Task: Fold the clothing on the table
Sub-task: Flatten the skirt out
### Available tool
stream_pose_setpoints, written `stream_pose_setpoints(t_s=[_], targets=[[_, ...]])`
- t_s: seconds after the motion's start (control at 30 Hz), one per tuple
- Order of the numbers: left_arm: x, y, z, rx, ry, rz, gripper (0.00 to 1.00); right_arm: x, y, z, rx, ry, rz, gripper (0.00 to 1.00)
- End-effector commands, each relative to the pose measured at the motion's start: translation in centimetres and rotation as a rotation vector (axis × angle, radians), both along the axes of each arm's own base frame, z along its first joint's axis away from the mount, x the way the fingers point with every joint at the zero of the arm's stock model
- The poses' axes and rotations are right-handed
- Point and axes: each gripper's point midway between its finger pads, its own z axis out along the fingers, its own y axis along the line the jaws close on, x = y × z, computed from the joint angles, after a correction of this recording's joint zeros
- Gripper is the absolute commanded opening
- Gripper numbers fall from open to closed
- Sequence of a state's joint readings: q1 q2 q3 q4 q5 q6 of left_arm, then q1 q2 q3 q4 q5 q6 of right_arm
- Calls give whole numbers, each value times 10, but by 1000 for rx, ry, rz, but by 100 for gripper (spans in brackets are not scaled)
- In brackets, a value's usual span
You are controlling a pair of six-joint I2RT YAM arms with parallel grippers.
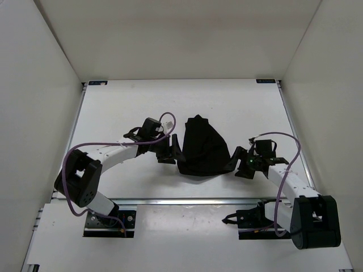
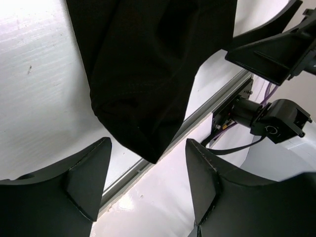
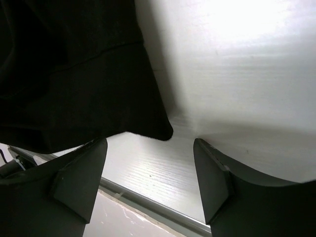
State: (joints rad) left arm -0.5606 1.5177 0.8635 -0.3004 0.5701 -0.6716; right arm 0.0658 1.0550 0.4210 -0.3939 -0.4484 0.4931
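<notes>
Black fabric fills about a third of what both my wrist cameras see. The clothing [image 1: 199, 148] lies bunched in a rough mound on the table [image 1: 125, 107], towards its near edge, between my two grippers. My left gripper [image 2: 148, 143] stands at the garment's left side, its fingers [image 2: 84, 177] spread wide apart. A rounded corner of the cloth reaches into the gap between the tips, but neither pad presses on it, so I hold nothing there. My right gripper [image 3: 150, 140] stands at the garment's right side, likewise wide open. A pointed corner of the cloth ends just above the gap, and the hem crosses in front of one fingertip; whether they touch I cannot tell. Nothing is clamped on that side either. Beyond the cloth, the metal rail [image 2: 207, 107] runs along the table's near edge, and the left wrist view catches my right gripper at its upper right.
</notes>
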Motion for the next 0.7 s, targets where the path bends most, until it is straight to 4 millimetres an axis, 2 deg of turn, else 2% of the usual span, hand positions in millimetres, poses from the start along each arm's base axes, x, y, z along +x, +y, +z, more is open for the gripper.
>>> stream_pose_setpoints(t_s=[0.0, 0.1, 0.13, 0.33, 0.47, 0.67], targets=[[1, -7, 5, -19, -14, -11, 71, 17, 0, 1, -25, -40, 16, 68], [-1, -8, 3, -15, -14, -15, 70, 19, 2, 0, -21, -41, 34, 58], [1, -10, 5, -19, -14, -13, 67, 22, 3, 1, -21, -49, 40, 50], [-5, -8, 1, 2, -2, -24, 57, 26, 4, 0, -16, -44, 40, 31], [-9, -7, -1, 7, 3, -27, 54, 31, 7, 1, -22, -42, 56, 12], [-14, -2, -11, 42, 28, -27, 43, 41, 11, 10, -43, -61, 77, 1]])
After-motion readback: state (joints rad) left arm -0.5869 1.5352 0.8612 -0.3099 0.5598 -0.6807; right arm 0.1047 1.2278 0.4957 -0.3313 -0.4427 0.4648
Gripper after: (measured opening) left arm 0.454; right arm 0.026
